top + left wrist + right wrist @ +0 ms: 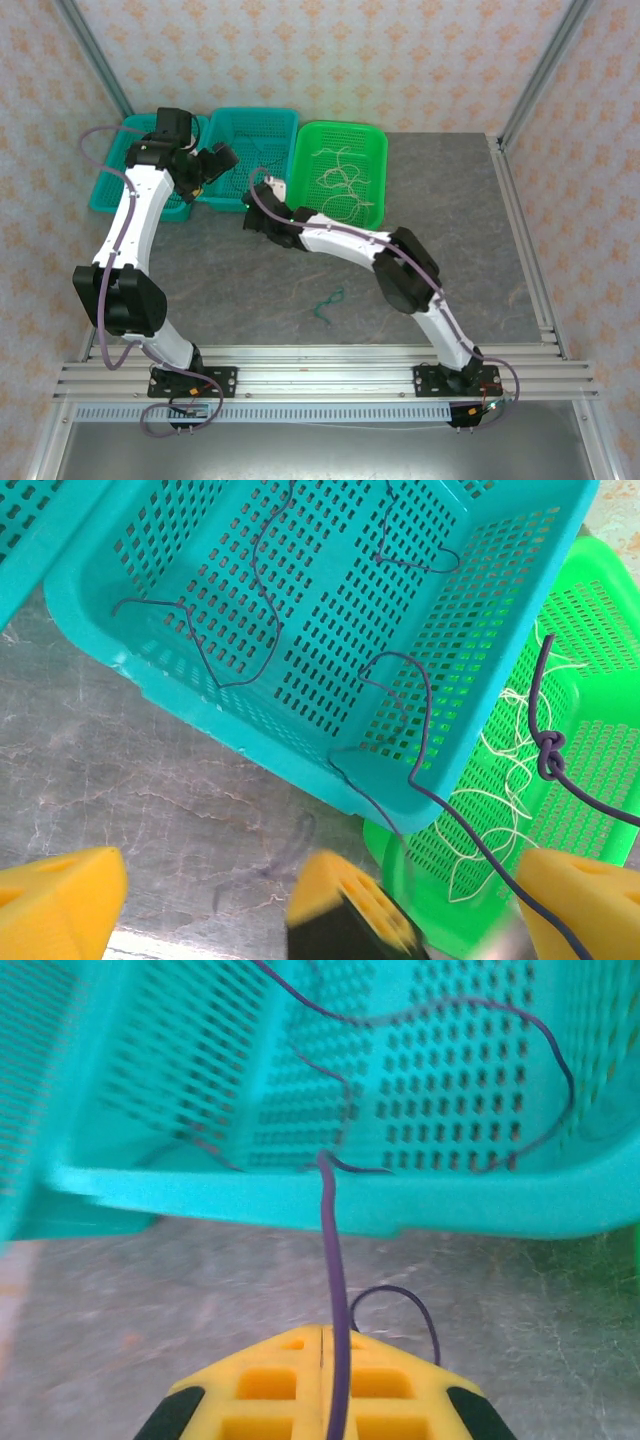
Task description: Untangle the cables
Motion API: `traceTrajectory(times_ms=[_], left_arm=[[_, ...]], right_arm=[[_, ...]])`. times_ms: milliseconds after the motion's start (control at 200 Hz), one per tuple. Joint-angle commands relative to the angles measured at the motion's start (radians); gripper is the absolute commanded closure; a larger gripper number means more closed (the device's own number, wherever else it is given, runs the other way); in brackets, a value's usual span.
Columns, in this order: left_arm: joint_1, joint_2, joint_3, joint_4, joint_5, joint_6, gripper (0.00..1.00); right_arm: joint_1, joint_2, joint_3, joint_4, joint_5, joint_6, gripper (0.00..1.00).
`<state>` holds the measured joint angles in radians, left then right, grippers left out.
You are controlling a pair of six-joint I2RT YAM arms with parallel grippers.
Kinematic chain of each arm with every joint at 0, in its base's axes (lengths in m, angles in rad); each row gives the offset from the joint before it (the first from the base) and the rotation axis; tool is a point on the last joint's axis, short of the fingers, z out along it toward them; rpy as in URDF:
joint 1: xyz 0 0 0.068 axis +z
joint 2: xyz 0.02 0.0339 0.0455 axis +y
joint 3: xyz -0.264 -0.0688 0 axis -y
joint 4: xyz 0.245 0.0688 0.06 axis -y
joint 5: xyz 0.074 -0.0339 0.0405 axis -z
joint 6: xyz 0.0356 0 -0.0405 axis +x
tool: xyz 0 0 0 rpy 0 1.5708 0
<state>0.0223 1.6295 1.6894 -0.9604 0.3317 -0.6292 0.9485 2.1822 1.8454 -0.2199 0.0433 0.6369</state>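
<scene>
Your left gripper (216, 160) hangs over the near left corner of the middle teal basket (285, 140). Its yellow fingers (55, 905) stand wide apart with nothing clamped between them. A dark strand slants down past the right-hand finger, and you cannot tell whether it touches. Inside that basket, loose dark cables (430, 705) squiggle across the perforated floor. Just below the basket's near rim sits your right gripper (322, 1345). Its fingers are pressed together on a dark purple cable (330, 1240) that runs straight up from them and over the rim. Farther right and nearer the arm bases, a green cable (327, 303) lies as a small squiggle on the bare table (450, 220), between the two arms and well apart from both grippers. Right of the teal basket and just beside it stands the green basket (340, 126), with cream cables (340, 180) tangled on its floor. In the left wrist view a knotted dark strand (550, 755) crosses in front of that green basket.
</scene>
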Motion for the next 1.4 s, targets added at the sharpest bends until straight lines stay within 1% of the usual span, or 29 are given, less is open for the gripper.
traceTrajectory(times_ms=[0, 115, 165, 230, 290, 320, 350, 410, 440, 460, 556, 626, 681, 711, 731, 766, 786, 801, 841, 866, 886, 921, 981, 1091, 1151, 1216, 1291, 1396], left_arm=[[0.008, -0.025, 0.02, 0.01, -0.013, 0.013, 0.0], [0.009, -0.038, 0.033, 0.007, -0.001, 0.011, 0.0], [0.008, -0.052, 0.038, 0.01, -0.002, 0.008, 0.0], [0.01, -0.075, 0.039, 0.024, -0.005, 0.004, 0.0], [0.01, -0.096, 0.034, 0.036, -0.02, 0.001, 0.0], [0.01, -0.106, 0.029, 0.044, -0.028, -0.001, 0.0], [0.01, -0.113, 0.023, 0.05, -0.035, -0.001, 0.0], [0.01, -0.117, 0.015, 0.049, -0.056, 0.004, 0.0], [0.01, -0.116, 0.018, 0.041, -0.073, 0.01, 0.0], [0.01, -0.113, 0.02, 0.034, -0.086, 0.015, 0.0], [0.01, -0.093, 0.032, 0.015, -0.163, 0.044, 0.0], [0.011, -0.066, 0.037, 0.017, -0.241, 0.055, 0.0], [0.017, -0.039, 0.056, 0.027, -0.27, 0.059, 0.0], [0.021, -0.026, 0.067, 0.041, -0.282, 0.055, 0.0], [0.023, -0.016, 0.073, 0.053, -0.29, 0.052, 0.0], [0.025, 0.002, 0.081, 0.085, -0.295, 0.051, 0.0], [0.027, 0.014, 0.087, 0.107, -0.295, 0.053, 0.01], [0.027, 0.026, 0.094, 0.117, -0.295, 0.055, 0.01], [0.027, 0.063, 0.124, 0.13, -0.291, 0.059, 0.01], [0.027, 0.092, 0.15, 0.124, -0.286, 0.063, 0.01], [0.027, 0.118, 0.182, 0.114, -0.282, 0.065, 0.01], [0.027, 0.166, 0.233, 0.084, -0.271, 0.07, 0.01], [0.027, 0.239, 0.319, 0.031, -0.256, 0.072, 0.01], [0.028, 0.355, 0.446, -0.082, -0.236, 0.061, 0.01], [0.028, 0.383, 0.486, -0.128, -0.202, 0.056, 0.01], [0.028, 0.365, 0.468, -0.131, -0.131, 0.04, 0.03], [0.028, 0.307, 0.406, -0.094, -0.026, -0.001, 0.03], [0.028, 0.196, 0.312, -0.02, 0.085, -0.079, 0.03]], right_arm=[[0.004, -0.161, 0.022, 0.018, -0.03, -0.063, 1.0], [-0.013, -0.163, 0.14, -0.039, -0.021, -0.111, 1.0], [-0.033, -0.133, 0.215, -0.062, -0.022, -0.126, 1.0], [-0.068, -0.056, 0.343, -0.099, -0.02, -0.139, 1.0], [-0.095, 0.04, 0.48, -0.14, -0.021, -0.171, 1.0], [-0.105, 0.104, 0.578, -0.169, -0.022, -0.19, 1.0], [-0.111, 0.178, 0.689, -0.208, -0.015, -0.216, 1.0], [-0.124, 0.352, 0.963, -0.317, 0.013, -0.244, 1.0], [-0.132, 0.431, 1.068, -0.34, 0.015, -0.248, 1.0], [-0.14, 0.461, 1.099, -0.335, 0.014, -0.243, 1.0], [-0.177, 0.522, 1.089, -0.272, 0.003, -0.209, 1.0], [-0.192, 0.55, 1.088, -0.234, -0.017, -0.252, 1.0], [-0.201, 0.561, 1.088, -0.2, -0.057, -0.293, 1.0], [-0.204, 0.561, 1.088, -0.186, -0.08, -0.305, 0.99], [-0.209, 0.561, 1.088, -0.176, -0.097, -0.309, 0.96], [-0.217, 0.562, 1.089, -0.166, -0.136, -0.306, 0.88], [-0.223, 0.561, 1.09, -0.165, -0.156, -0.302, 0.8], [-0.226, 0.56, 1.089, -0.167, -0.174, -0.297, 0.72], [-0.233, 0.551, 1.091, -0.194, -0.188, -0.289, 0.45], [-0.235, 0.54, 1.091, -0.223, -0.184, -0.293, 0.33], [-0.235, 0.53, 1.092, -0.248, -0.181, -0.296, 0.27], [-0.237, 0.51, 1.091, -0.29, -0.181, -0.306, 0.23], [-0.238, 0.466, 1.091, -0.357, -0.194, -0.316, 0.22], [-0.249, 0.389, 1.089, -0.469, -0.259, -0.334, 0.25], [-0.251, 0.359, 1.089, -0.516, -0.311, -0.399, 0.25], [-0.247, 0.345, 1.089, -0.542, -0.387, -0.507, 0.26], [-0.236, 0.352, 1.089, -0.545, -0.406, -0.596, 0.26], [-0.226, 0.382, 1.09, -0.471, -0.474, -0.633, 0.26]])
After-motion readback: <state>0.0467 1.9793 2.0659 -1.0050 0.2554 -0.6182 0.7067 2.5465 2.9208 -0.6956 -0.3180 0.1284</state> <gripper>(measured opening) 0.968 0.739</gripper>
